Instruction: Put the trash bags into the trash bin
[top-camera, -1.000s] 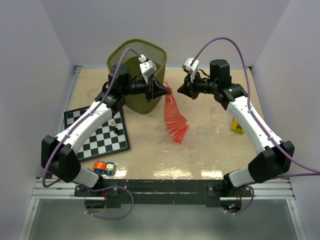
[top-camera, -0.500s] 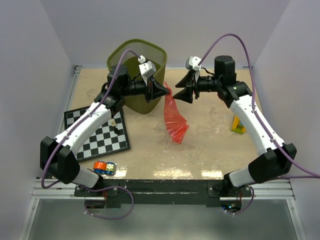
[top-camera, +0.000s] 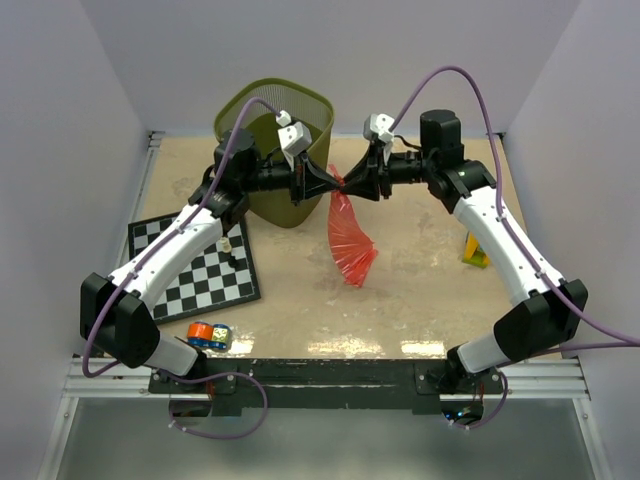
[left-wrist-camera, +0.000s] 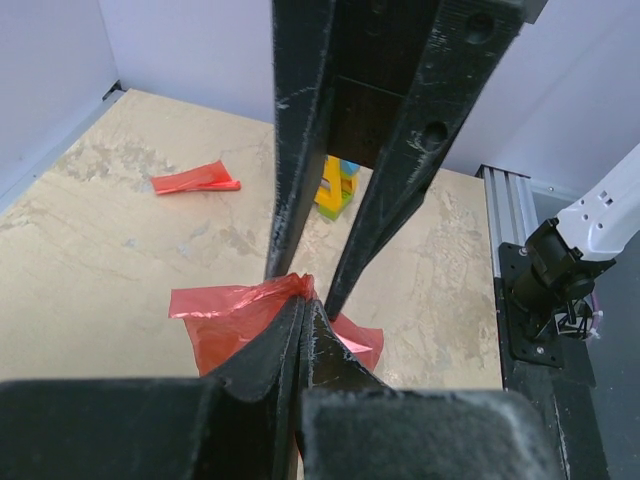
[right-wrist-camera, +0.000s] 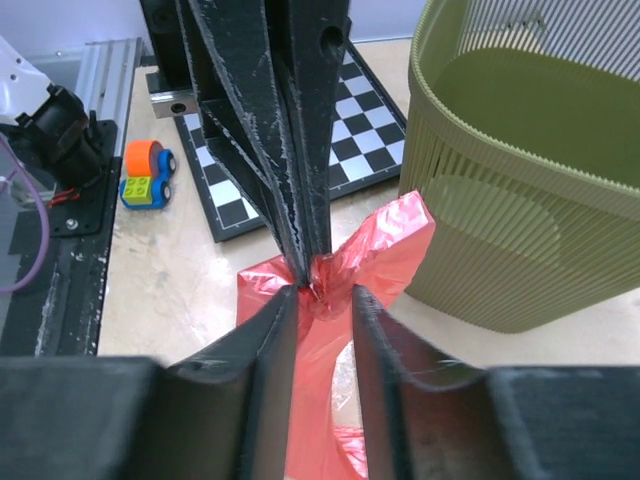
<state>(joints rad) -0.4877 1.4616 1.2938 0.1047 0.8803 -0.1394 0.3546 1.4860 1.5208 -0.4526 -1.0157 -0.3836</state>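
Hanging just to the right of the trash bin (top-camera: 270, 208), outside its wall, the red trash bag (top-camera: 350, 240) is bunched at the top and fans out wide below, toward the counter (top-camera: 300, 310). The left arm (top-camera: 170, 250) reaches across the front of the bin, and its jaws are closed tight on that bunched top. The left wrist view shows the film pinched right at the tips.

And there's the right arm (top-camera: 500, 240), reaching in from the side away from the bin and meeting the left nose to nose! Its jaws stand partly open, one finger on each side of the same red twist, with a gap showing between them. Whether they touch the film I cannot tell.

So the bag is beside the bin, not in it. A second piece, a small flat red strip (left-wrist-camera: 195, 180), lies on the counter off to the right of the bin. Yellow and blue blocks (top-camera: 475, 250) stand far right of the bin as well. Left of the bin and nearer the arm bases lies a checkerboard (top-camera: 200, 265), and nearer still an orange and blue toy (top-camera: 208, 335).
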